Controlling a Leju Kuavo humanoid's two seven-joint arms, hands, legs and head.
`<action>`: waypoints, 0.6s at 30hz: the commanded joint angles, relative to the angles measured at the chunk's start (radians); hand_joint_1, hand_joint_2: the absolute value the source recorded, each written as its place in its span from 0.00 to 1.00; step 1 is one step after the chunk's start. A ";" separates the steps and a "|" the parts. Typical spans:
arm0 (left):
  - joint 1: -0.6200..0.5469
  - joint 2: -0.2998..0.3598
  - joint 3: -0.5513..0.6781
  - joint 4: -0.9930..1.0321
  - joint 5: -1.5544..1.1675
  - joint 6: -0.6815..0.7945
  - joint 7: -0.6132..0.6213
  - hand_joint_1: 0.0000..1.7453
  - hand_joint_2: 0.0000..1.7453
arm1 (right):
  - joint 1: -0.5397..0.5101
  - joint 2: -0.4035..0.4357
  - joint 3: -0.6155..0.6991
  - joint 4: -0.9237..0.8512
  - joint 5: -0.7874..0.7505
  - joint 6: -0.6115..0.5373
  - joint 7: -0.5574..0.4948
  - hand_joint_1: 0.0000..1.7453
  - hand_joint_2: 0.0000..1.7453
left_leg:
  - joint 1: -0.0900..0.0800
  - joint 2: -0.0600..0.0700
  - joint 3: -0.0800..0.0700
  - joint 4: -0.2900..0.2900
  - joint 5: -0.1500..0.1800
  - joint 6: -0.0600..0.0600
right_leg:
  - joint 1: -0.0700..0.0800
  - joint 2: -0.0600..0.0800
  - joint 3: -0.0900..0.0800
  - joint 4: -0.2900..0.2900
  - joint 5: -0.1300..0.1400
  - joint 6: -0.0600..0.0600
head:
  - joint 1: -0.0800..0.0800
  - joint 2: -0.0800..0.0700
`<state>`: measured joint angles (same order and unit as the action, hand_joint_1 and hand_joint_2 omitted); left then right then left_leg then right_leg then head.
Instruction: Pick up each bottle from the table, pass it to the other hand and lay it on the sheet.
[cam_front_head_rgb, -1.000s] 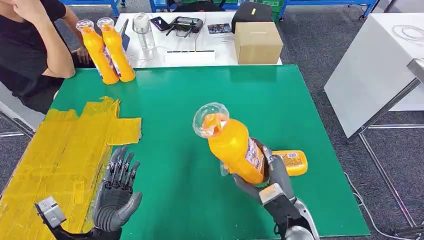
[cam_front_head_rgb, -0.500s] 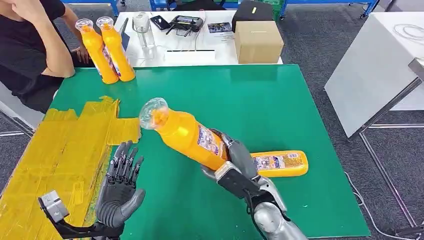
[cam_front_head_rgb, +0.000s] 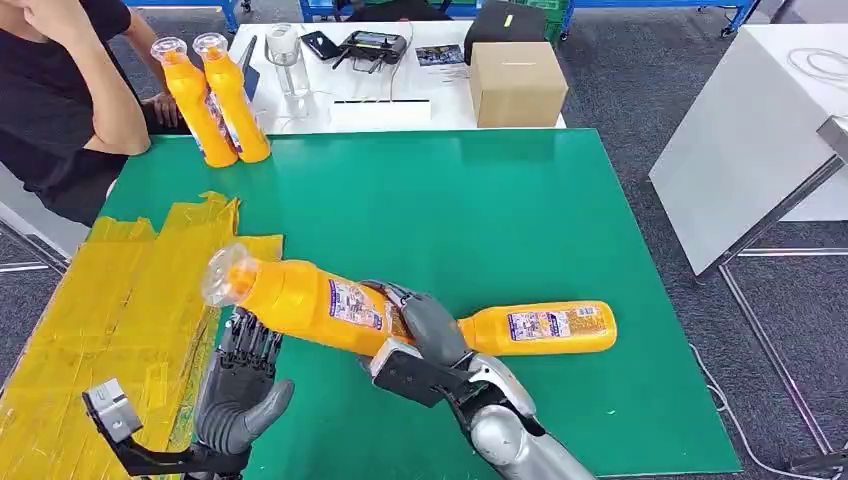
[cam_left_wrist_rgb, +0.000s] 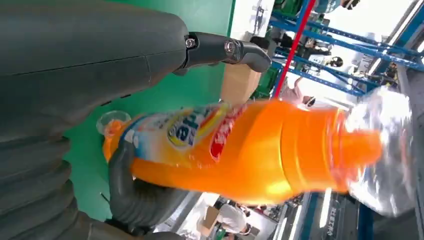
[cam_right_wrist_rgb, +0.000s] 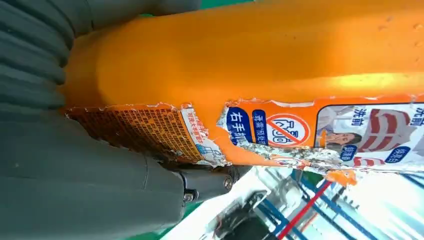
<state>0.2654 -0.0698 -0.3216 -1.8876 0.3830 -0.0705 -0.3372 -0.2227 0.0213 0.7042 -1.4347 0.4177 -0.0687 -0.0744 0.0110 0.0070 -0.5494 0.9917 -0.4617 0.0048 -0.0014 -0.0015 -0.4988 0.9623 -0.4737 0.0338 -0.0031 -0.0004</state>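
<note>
My right hand grips the lower body of an orange bottle with a clear cap, tilted above the green table, cap pointing left over my left hand. The right wrist view has the same orange bottle close up with its torn label. My left hand stands palm up with fingers spread just under the bottle's neck, holding nothing; in its wrist view the bottle hangs beside the thumb. A second orange bottle lies on the table behind my right hand. The yellow sheet covers the table's left side.
Two more orange bottles stand upright at the green table's far left corner, next to a seated person in black. A white table behind carries a cardboard box, a clear jar and a controller. A white table stands at the right.
My right hand has swung the held bottle leftward and tipped it somewhat further to the left, bringing its cap over my left hand. The left hand stayed in place, fingers spread.
</note>
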 joint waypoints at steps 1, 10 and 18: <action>-0.040 0.013 -0.034 0.069 0.008 -0.005 0.011 0.00 1.00 | -0.094 0.017 0.065 0.141 -0.002 0.007 0.012 1.00 1.00 | 0.000 0.000 0.002 -0.001 0.000 0.000 | 0.000 0.001 0.001 -0.001 0.001 0.000 | 0.000 0.000; -0.027 0.001 0.000 0.046 0.029 0.012 -0.001 0.00 1.00 | -0.082 0.042 0.223 0.209 0.157 -0.003 0.092 1.00 1.00 | 0.000 0.001 0.003 -0.002 0.000 0.000 | 0.000 0.001 0.002 -0.002 0.000 0.000 | 0.000 0.000; -0.008 -0.038 0.036 0.020 0.011 0.036 0.004 0.00 1.00 | -0.094 0.030 0.299 0.230 0.202 0.028 0.080 1.00 1.00 | 0.000 0.000 0.001 -0.001 0.000 0.000 | 0.000 0.000 0.001 -0.001 0.000 0.000 | 0.000 0.000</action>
<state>0.2682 -0.0813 -0.3155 -1.8731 0.4082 -0.0492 -0.3410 -0.2677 0.0664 0.8687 -1.3120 0.5840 -0.0763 0.0137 0.0111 0.0070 -0.5499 0.9917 -0.4617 0.0048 -0.0014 -0.0015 -0.4996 0.9623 -0.4738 0.0337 -0.0034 -0.0004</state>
